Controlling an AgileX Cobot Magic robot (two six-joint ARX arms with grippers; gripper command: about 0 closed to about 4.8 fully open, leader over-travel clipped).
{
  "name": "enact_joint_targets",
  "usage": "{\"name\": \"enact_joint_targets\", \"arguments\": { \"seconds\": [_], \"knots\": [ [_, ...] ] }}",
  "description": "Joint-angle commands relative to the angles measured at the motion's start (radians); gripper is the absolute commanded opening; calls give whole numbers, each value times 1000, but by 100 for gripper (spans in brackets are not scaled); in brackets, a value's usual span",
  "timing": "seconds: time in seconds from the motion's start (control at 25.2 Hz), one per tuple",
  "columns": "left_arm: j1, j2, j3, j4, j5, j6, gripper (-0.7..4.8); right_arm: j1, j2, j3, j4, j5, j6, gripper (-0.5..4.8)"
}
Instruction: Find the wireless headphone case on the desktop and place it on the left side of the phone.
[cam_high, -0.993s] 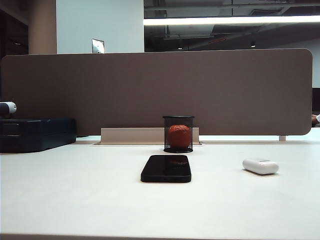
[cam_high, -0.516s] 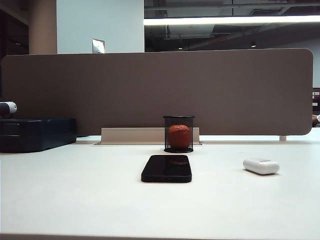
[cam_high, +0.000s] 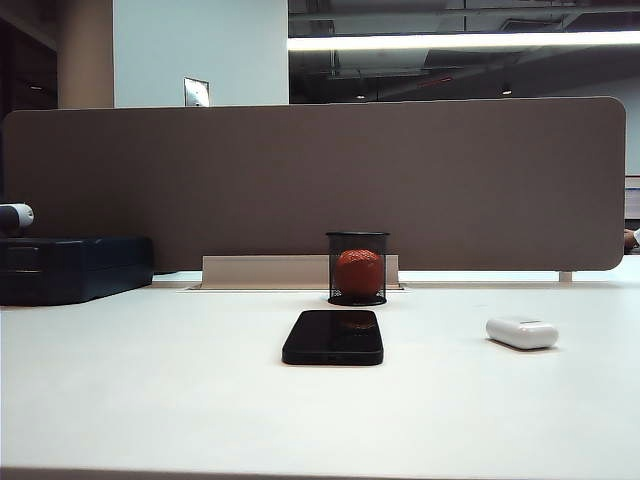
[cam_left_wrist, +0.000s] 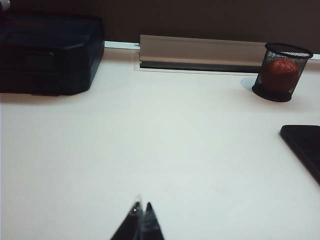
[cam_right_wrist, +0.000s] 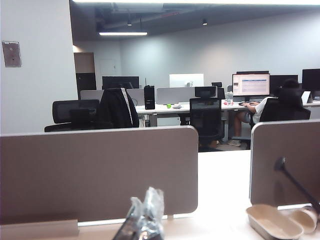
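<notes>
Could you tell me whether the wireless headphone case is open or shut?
Shut: the wireless headphone case lies flat on the desktop, its lid down, no gap showing.

No visible change — scene static.

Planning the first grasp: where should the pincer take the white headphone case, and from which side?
Take the wireless headphone case across its short width at mid-length, coming straight down from above. It lies flat and low on the desktop, long axis roughly sideways in the exterior view, with rounded glossy ends that would likely slip. It stands apart, right of the phone.
</notes>
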Motion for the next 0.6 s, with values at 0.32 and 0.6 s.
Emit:
{"name": "enact_joint_targets", "arguments": {
  "seconds": [0.32, 0.6],
  "knots": [
    [-1, 1, 3, 95, 0, 4, -5, 1, 272, 395, -208, -2, -6, -8],
    [-1, 1, 3, 129, 64, 4, -5, 1, 461, 692, -377, -102, -6, -8]
  ]
}}
